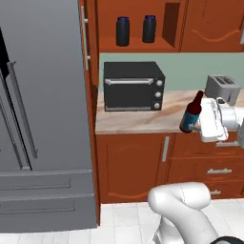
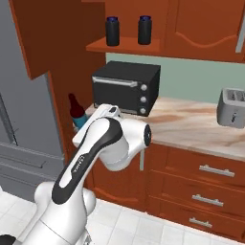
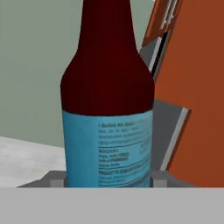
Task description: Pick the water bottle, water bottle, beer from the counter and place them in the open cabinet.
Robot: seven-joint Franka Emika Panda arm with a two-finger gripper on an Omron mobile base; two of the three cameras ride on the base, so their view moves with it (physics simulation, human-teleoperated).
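Gripper (image 1: 194, 125) of the white arm clasps the slim beer bottle with dark red-brown neck and teal-blue label (image 1: 191, 113), held tilted above the front edge of the beige-pink marble counter (image 1: 138, 119). Up and away from the hand, two stout black water bottles with dark blue lids (image 1: 123, 31) (image 1: 149, 28) already stand on the shelf of the open red-brown wooden cabinet (image 1: 138, 47), above a black countertop oven (image 1: 133, 86).

Smooth and rigid by the look of it, the bottle is probably light yet breakable and slippery, best held around the labelled body, as now.

From the hand view, the label (image 3: 108, 148) sits between the finger tips (image 3: 56, 180), its fine print visible. Base views alone reveal the shelf, a silver toaster (image 1: 223, 86) and the bottle's lean.
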